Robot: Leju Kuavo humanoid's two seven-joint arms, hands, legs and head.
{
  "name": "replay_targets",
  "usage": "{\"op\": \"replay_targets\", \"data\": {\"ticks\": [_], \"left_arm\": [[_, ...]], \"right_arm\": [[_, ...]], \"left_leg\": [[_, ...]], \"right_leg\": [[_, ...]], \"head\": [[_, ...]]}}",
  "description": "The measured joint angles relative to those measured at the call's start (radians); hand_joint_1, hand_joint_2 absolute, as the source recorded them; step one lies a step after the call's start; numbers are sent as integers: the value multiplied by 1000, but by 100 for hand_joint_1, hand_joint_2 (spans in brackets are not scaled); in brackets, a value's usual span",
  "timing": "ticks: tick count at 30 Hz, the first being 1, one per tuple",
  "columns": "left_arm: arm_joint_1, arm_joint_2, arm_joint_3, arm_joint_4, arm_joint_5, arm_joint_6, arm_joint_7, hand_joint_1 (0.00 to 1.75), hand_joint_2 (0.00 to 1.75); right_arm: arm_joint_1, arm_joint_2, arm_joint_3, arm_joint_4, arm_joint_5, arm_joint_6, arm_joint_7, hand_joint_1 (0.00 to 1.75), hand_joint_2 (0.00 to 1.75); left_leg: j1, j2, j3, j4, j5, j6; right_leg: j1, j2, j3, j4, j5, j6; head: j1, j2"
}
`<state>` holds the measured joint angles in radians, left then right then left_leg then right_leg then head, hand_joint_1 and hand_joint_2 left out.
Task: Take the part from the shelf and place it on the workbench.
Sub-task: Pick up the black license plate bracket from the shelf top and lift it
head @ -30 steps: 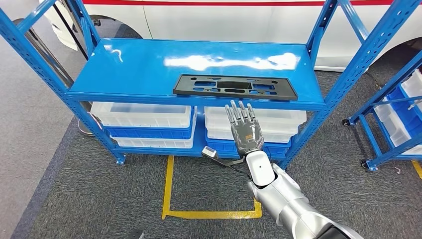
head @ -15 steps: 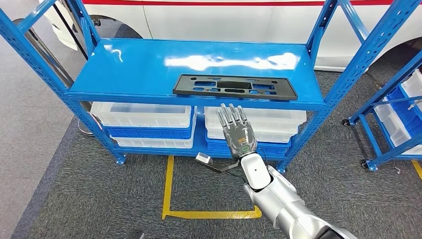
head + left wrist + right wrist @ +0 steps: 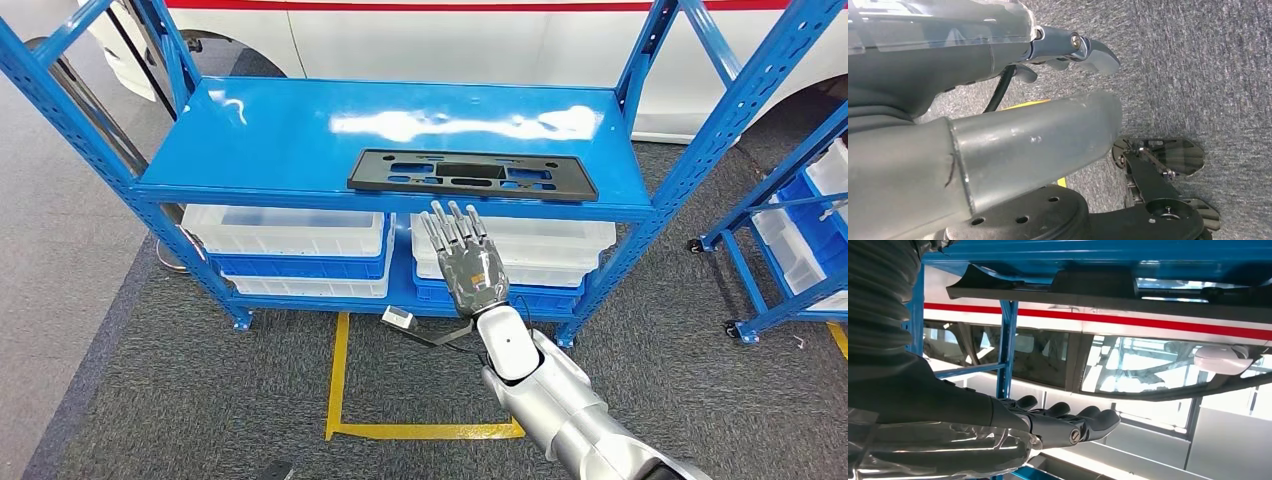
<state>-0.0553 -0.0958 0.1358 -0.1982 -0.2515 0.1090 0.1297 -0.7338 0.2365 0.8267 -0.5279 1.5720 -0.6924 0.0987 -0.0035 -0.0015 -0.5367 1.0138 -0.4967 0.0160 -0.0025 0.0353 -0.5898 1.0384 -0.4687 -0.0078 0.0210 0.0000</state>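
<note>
Grey carpet floor (image 3: 200, 400), yellow floor tape (image 3: 420, 431), white vehicle (image 3: 450, 40) behind, white bins (image 3: 290, 232)

A flat black plastic part (image 3: 472, 174) lies near the blue metal shelf's (image 3: 270, 135) front edge — the right hand (image 3: 467, 268), fingers straight, is in front of that edge.

The right hand (image 3: 465, 262) hides part of a white bin (image 3: 540, 250) behind it.

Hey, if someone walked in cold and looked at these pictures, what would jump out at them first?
Probably the bright blue shelf, with a long black part lying flat near the front edge of its top level. Next, the robot's silver right arm reaching in from the front, its right hand open with fingers spread, just short of that part. Behind the shelf stands a white vehicle with a red stripe.
</note>
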Motion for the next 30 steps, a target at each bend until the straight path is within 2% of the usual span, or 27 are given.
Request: {"op": "replay_targets", "data": {"ticks": [18,22,23,24,26,27,28,29,30], "left_arm": [[-5,0,-5,0,-12,7,4,0,0],[-8,-1,-6,0,-14,7,3,0,0],[-9,-2,-6,0,-15,7,3,0,0],[-9,-3,-6,0,-17,7,2,0,0],[-9,-3,-6,0,-19,7,1,0,0],[-8,-3,-6,0,-20,7,1,0,0],[-8,-3,-6,0,-21,7,1,0,0],[-8,-4,-6,0,-21,7,0,0,0],[-7,-4,-6,0,-21,7,0,0,0]], "right_arm": [[1,14,0,-14,-2,0,-19,0,175],[-1,20,0,-17,-2,-1,-21,0,175],[-3,21,0,-18,-2,-2,-22,0,175],[-4,22,0,-20,-2,-2,-23,0,175],[-4,21,0,-20,-2,-2,-24,0,175],[-2,21,0,-20,-2,-2,-24,0,175],[1,20,0,-20,-2,-2,-25,0,175],[2,20,0,-20,-2,-2,-25,0,175],[2,20,0,-20,-2,-3,-26,0,175]], "left_leg": [[0,0,0,1,0,1],[5,6,19,-32,16,16],[10,10,28,-47,22,20],[13,13,34,-55,26,21],[15,15,38,-58,24,21],[17,16,40,-57,21,18],[19,16,42,-54,16,14],[23,16,45,-51,9,8],[27,16,50,-46,1,1]], "right_leg": [[-1,0,0,-1,1,1],[0,-4,5,-9,2,15],[0,-10,-8,16,-12,19],[-3,-18,-33,63,-34,23],[-11,-24,-108,191,-79,32],[-15,-26,-140,238,-85,36],[-18,-28,-159,254,-74,39],[-22,-30,-158,234,-44,42],[-25,-33,-140,183,-2,45]], "head": [[0,0],[0,0],[0,0],[1,0],[0,0],[0,0],[0,0],[0,0],[0,0]]}}
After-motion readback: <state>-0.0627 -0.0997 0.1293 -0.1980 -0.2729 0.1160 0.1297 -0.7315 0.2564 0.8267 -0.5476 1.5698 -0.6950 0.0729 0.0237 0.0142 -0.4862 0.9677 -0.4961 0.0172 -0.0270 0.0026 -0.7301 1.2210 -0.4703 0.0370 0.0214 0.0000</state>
